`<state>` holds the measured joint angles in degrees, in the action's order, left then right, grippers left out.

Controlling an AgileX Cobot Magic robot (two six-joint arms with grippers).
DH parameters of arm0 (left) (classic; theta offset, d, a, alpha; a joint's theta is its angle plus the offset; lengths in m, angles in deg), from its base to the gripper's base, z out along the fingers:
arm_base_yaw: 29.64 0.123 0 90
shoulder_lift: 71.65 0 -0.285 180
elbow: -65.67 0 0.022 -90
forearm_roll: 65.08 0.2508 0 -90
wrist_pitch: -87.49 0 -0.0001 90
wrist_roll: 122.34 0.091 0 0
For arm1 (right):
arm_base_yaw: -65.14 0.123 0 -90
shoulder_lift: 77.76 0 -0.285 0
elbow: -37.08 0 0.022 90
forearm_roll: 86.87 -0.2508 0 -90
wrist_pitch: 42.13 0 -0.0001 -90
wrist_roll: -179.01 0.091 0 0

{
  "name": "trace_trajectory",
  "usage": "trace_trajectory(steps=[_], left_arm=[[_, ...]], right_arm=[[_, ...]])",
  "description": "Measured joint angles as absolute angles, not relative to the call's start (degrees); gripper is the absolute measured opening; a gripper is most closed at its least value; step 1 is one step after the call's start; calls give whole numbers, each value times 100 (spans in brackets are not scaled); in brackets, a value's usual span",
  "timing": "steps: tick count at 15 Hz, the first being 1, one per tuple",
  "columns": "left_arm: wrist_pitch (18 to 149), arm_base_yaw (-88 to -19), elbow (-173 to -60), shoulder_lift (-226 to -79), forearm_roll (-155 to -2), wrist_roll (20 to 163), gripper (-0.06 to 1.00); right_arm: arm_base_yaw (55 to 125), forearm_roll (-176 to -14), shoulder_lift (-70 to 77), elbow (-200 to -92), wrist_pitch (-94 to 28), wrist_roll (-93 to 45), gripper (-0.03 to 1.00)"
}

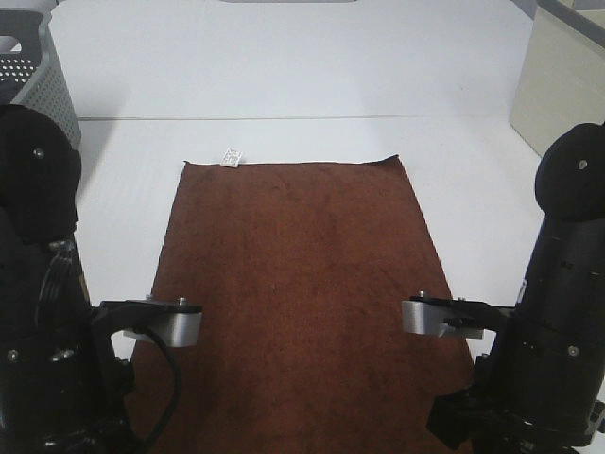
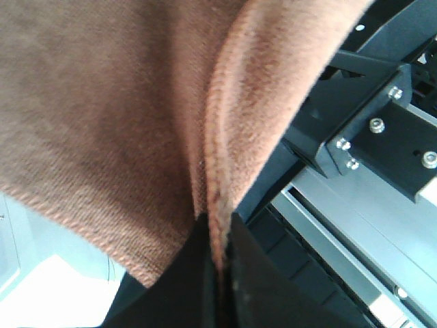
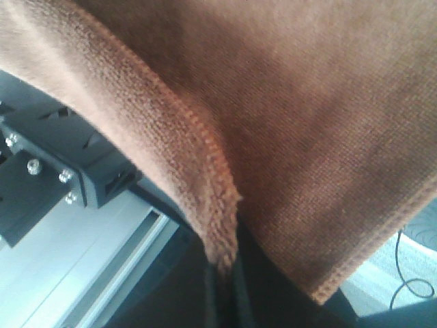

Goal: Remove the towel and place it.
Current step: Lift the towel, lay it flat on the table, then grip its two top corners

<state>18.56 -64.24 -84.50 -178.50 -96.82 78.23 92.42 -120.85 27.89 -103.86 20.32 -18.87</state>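
The dark brown towel [image 1: 293,274] lies spread flat on the white table [image 1: 284,76], with its small white tag [image 1: 231,157] at the far left corner. Its near end runs down between my two arms at the bottom of the exterior view, and my fingertips are hidden there. In the left wrist view my left gripper [image 2: 220,253] is shut on a fold of the towel's hemmed edge [image 2: 102,102]. In the right wrist view my right gripper [image 3: 225,266] is shut on the towel's other near hem [image 3: 307,102].
A grey perforated basket [image 1: 38,85] stands at the far left. A beige box [image 1: 562,85] stands at the far right. Black brackets and aluminium rails of the robot's frame [image 2: 382,137] lie under the held towel edge.
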Motion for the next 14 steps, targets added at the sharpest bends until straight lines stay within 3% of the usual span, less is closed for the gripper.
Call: trace_trajectory(steps=[4,10,14], left_arm=[[2097,-7066,-8450,-17850,-9700,7508,0],[2171,-7106,-8450,-17850,-9700,7124,1],[2303,-7106,-8450,-17850,-9700,6975,9]], right_arm=[[9242,-12239,2789,-10386,2003,-1887,1],[9242,-12211,2789,-10386,2284,-1984,1],[9242,-12211,2789,-10386,2284,-1984,3]])
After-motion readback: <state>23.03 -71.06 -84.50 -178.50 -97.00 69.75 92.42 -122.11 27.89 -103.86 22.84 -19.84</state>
